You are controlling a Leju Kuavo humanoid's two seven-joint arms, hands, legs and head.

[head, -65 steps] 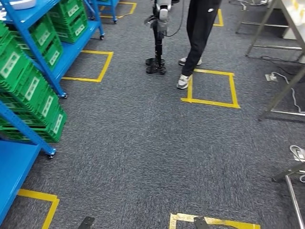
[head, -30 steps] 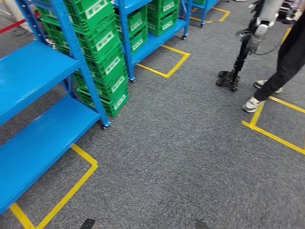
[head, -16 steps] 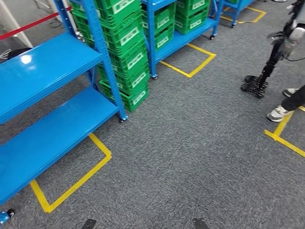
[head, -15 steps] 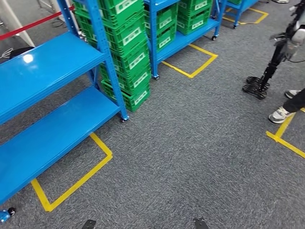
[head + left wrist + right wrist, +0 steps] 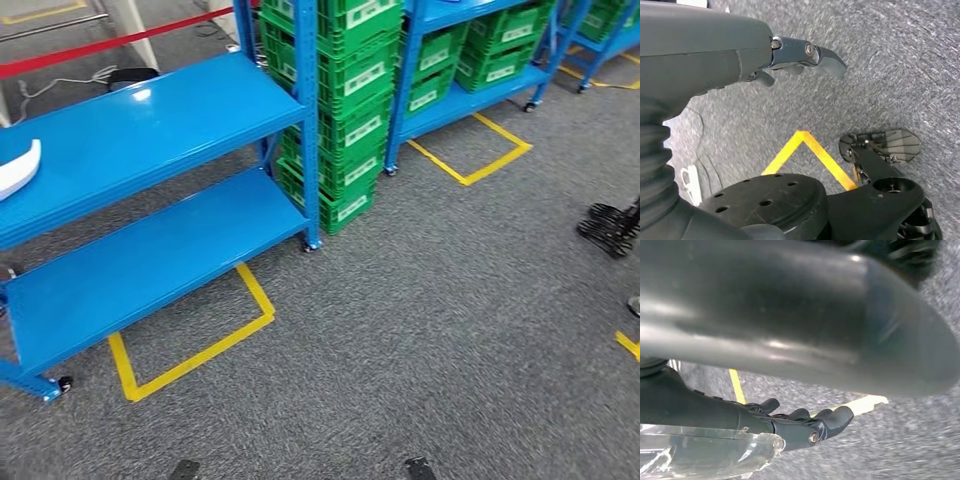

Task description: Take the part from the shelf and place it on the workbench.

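- A blue shelf rack [image 5: 151, 130] stands on grey carpet [image 5: 423, 330], with two bare-looking shelf boards facing the head view.
- The part [image 5: 16, 168], a white curved piece, lies on the upper board of that rack at its far left end; it is cut off by the picture's edge.
- Green crates [image 5: 343, 100] are stacked just to the right of the rack, touching its blue upright [image 5: 308, 120], and more green crates sit in the next blue rack beyond.
- Yellow floor tape [image 5: 192, 345] outlines a rectangle on the carpet below the rack's lower board.
- A red strip [image 5: 113, 45] runs behind the rack.
- The left hand [image 5: 798, 55] hangs over the carpet, well apart from the rack; its fingers [image 5: 828, 57] are stretched out fairly straight with nothing in them.
- The right hand [image 5: 802, 427] also hangs above the carpet with its dark fingers [image 5: 836, 417] extended and slightly curved, holding nothing.
- A black ribbed foot-like piece [image 5: 607, 228] rests on the carpet far to the right of the rack.
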